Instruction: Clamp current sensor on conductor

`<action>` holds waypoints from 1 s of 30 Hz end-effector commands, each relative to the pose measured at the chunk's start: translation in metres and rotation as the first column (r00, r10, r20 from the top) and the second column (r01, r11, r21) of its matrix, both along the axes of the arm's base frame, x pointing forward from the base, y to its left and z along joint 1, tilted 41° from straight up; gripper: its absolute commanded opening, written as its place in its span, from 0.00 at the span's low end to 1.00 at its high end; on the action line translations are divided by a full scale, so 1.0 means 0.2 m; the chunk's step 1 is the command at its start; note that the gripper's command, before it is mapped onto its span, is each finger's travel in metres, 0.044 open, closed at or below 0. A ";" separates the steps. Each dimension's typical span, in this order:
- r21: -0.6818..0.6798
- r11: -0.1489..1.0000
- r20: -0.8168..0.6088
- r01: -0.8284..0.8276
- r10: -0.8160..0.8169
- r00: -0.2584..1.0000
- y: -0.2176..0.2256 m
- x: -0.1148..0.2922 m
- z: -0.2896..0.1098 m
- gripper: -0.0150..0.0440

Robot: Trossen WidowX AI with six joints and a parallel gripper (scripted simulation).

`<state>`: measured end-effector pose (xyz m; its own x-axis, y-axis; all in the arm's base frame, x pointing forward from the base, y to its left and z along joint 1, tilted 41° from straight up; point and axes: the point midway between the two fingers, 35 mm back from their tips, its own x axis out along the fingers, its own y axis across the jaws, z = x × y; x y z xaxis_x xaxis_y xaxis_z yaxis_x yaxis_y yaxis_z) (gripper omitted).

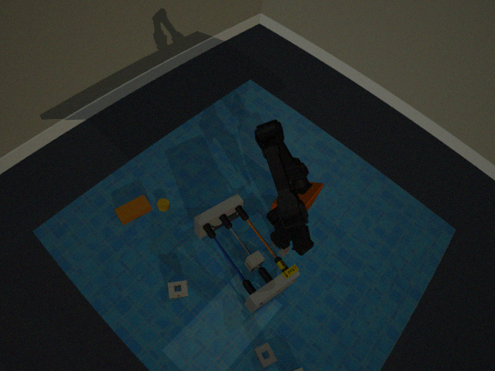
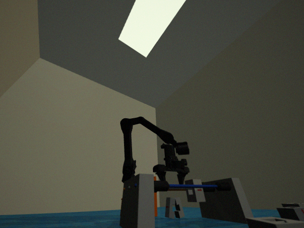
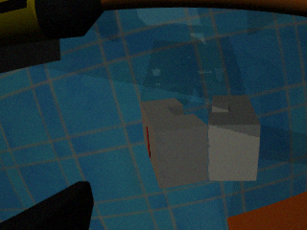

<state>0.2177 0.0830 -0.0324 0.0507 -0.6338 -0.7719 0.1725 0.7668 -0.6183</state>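
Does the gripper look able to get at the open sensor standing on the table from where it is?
Probably yes: the gripper is open and points down, and in the wrist view nothing covers the open sensor. The orange conductor runs close by, so the descent looks tight.

Below my open gripper [image 1: 291, 244] [image 2: 171, 182] [image 3: 153, 196], the pale grey sensor [image 1: 284, 250] [image 2: 168, 208] [image 3: 179, 150] stands upright, halves parted, off the orange conductor [image 1: 261, 238] [image 2: 177, 189] [image 3: 201, 6], which runs level beside me to its yellow LOAD marker [image 1: 290, 271].
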 end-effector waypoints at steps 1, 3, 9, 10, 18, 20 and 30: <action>-0.008 1.000 -0.002 -0.005 0.005 1.000 -0.03 0.00 -0.02 1.00; -0.008 1.000 -0.002 -0.005 0.005 1.000 -0.04 0.00 -0.04 1.00; -0.008 1.000 -0.002 -0.005 0.005 1.000 -0.07 0.00 -0.07 1.00; -0.008 1.000 -0.002 -0.005 0.005 1.000 -0.08 0.00 -0.08 1.00; -0.009 1.000 -0.002 -0.005 0.005 1.000 -0.12 0.00 -0.13 1.00; -0.010 1.000 -0.002 -0.005 0.005 1.000 -0.13 0.00 -0.14 1.00; -0.003 1.000 0.001 0.001 -0.001 1.000 -0.13 0.01 -0.14 0.75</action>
